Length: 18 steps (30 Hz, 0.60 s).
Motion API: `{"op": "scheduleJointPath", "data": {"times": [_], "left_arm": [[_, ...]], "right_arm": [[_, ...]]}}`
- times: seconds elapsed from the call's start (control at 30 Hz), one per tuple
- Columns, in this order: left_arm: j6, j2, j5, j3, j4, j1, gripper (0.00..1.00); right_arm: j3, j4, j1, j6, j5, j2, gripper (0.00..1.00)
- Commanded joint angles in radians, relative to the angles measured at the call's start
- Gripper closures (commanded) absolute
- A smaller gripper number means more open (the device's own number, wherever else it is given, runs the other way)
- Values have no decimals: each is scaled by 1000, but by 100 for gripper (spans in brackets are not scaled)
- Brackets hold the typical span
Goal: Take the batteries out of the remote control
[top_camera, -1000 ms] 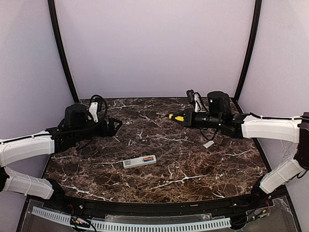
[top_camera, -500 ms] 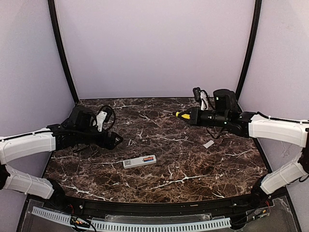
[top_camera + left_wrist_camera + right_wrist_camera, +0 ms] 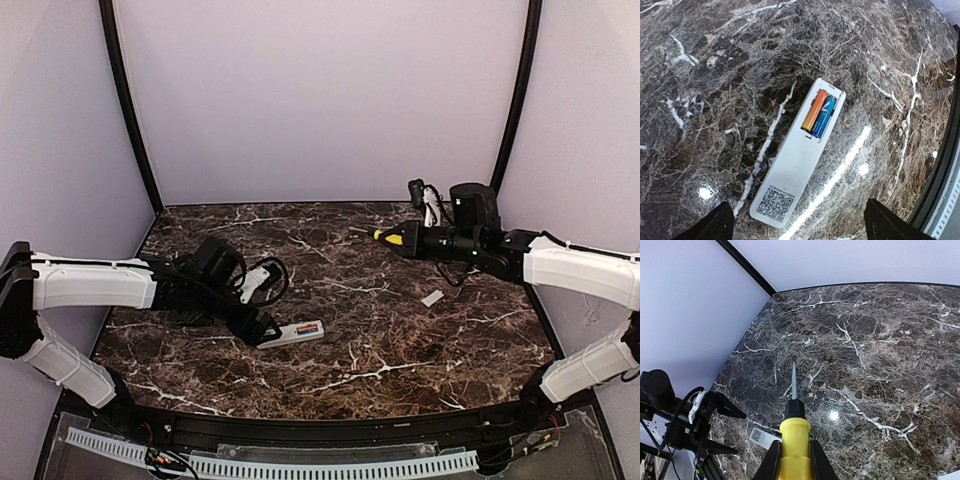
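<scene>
Plainly, the left gripper (image 3: pixel 260 330) hung low over the remote control (image 3: pixel 795 167) with its jaws wide apart; the right gripper (image 3: pixel 793 460) was clamped on a yellow stick tool (image 3: pixel 794 432).
The remote lay flat on the dark marble table (image 3: pixel 400 345), near the front middle, its compartment uncovered; two batteries (image 3: pixel 818 116) sat in it side by side, one orange, one blue, at the end away from the square code mark; the left fingertips (image 3: pixel 720 225) stood either side of the code end, apart from it; from above, that gripper hid the code end; the tool's thin tip pointed left over the far right of the table, well apart from the remote; a small white lid piece (image 3: pixel 432 298) lay below that arm.
</scene>
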Motion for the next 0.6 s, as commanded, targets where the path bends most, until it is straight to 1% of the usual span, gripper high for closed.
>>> {"op": "scheduleJointPath", "data": {"times": [0.0, 0.13, 0.23, 0.5, 0.57], "left_arm": [[43, 57, 23, 42, -35, -10, 10], [62, 115, 33, 60, -36, -10, 10], [63, 167, 53, 77, -49, -10, 12], [62, 241, 65, 94, -44, -11, 13], [56, 255, 85, 104, -48, -12, 15]], "right_arm": [[-17, -16, -9, -16, 17, -35, 100], [-36, -21, -12, -16, 28, -58, 100], [-49, -23, -13, -16, 37, -72, 100], [-58, -21, -18, -24, 36, -73, 100], [-59, -21, -19, -27, 36, -74, 100]]}}
